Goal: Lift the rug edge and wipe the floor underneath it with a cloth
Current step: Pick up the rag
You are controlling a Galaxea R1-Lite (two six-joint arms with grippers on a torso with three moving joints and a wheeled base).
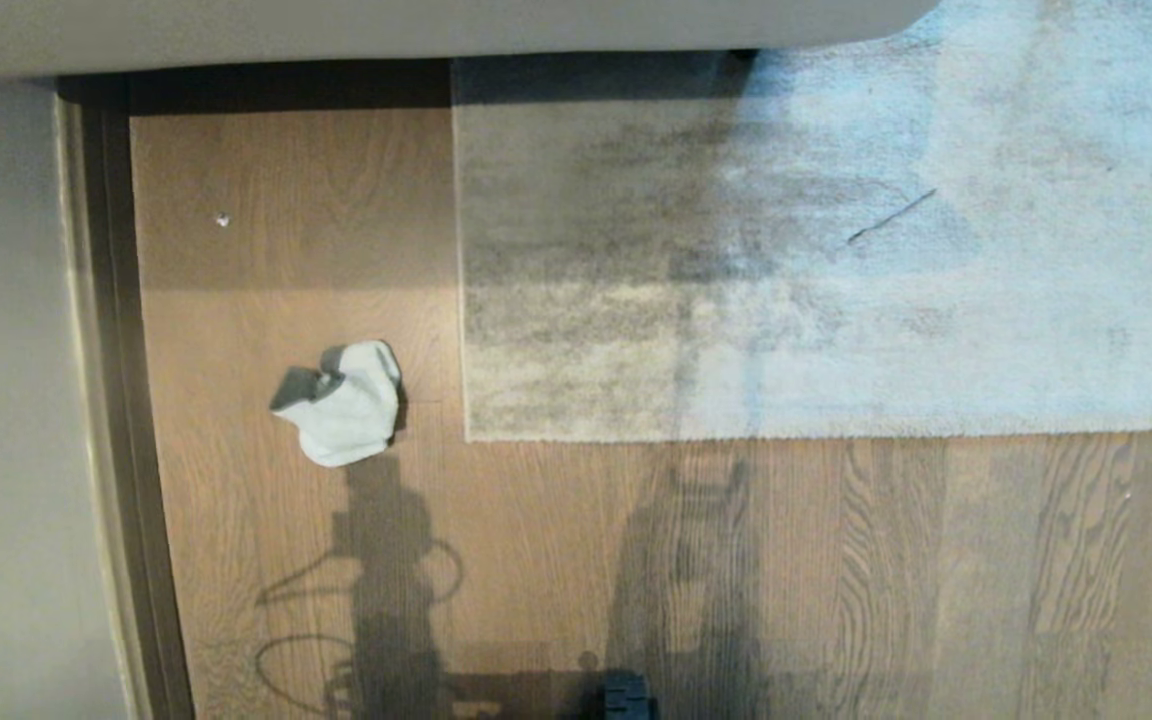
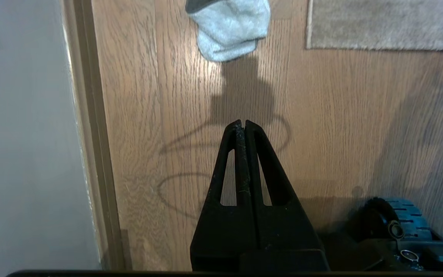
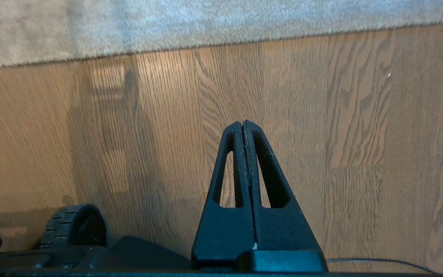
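The pale blue-grey cloth [image 1: 346,402] lies crumpled on the wood-grain floor [image 1: 556,560], just left of the rug's near-left corner. The rug edge [image 1: 796,432] runs straight across the head view, and its left border [image 1: 459,280] runs back toward the sofa. The rug lies flat. My left gripper [image 2: 242,122] hangs shut and empty above bare floor, short of the cloth [image 2: 231,29] and the rug corner [image 2: 312,44]. My right gripper [image 3: 243,123] is shut and empty over bare floor [image 3: 167,127], short of the rug edge [image 3: 221,42]. Neither arm shows in the head view, only their shadows.
A wall [image 1: 6,400] and dark baseboard strip [image 1: 121,400] bound the floor on the left. A pale sofa front [image 1: 416,30] overhangs the far side. My base's wheels [image 2: 396,219] [image 3: 71,227] sit close below the grippers. A small white speck [image 1: 223,219] lies on the floor.
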